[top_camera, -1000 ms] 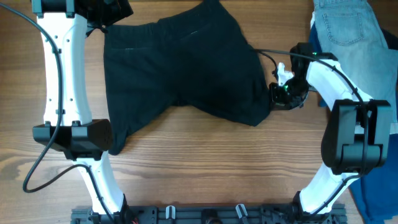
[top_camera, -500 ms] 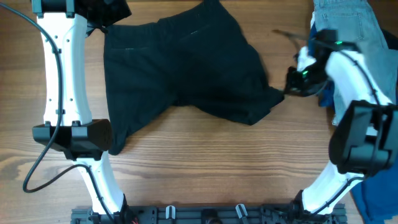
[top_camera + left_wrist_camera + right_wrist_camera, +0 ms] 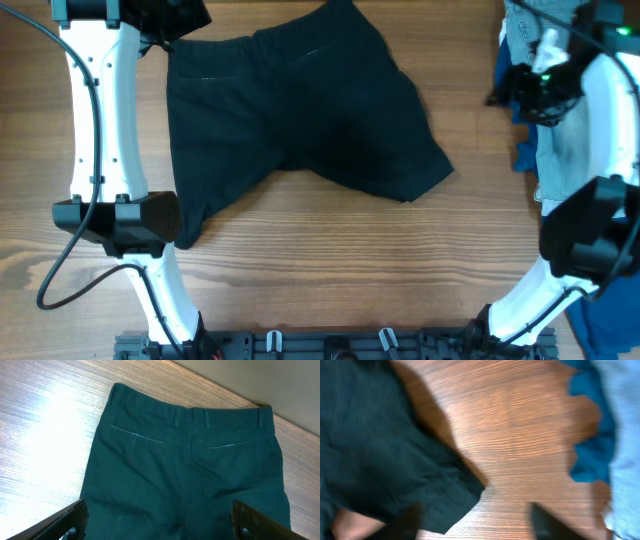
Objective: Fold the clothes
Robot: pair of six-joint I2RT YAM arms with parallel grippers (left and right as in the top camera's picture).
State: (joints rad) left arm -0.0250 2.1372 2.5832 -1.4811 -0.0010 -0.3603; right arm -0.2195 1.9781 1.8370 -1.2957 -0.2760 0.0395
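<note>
Since the overhead comes first: the black shorts (image 3: 300,120) are spread flat mid-table (image 3: 330,280), waistband at the far side. The right tool (image 3: 510,90) is off the fabric, over by the denim garment (image 3: 558,165) and blue cloth (image 3: 522,150).

Left wrist view: the left tool (image 3: 159,510) is wide open with nothing in it, hanging above the shorts, back pockets and belt loops facing up.

Right wrist view is pretty blurry, but both dark fingers (image 3: 405,520) stand well apart, gripping nothing. One leg hem lies just beside them on bare wood, with the blue cloth and denim off to the right.
</note>
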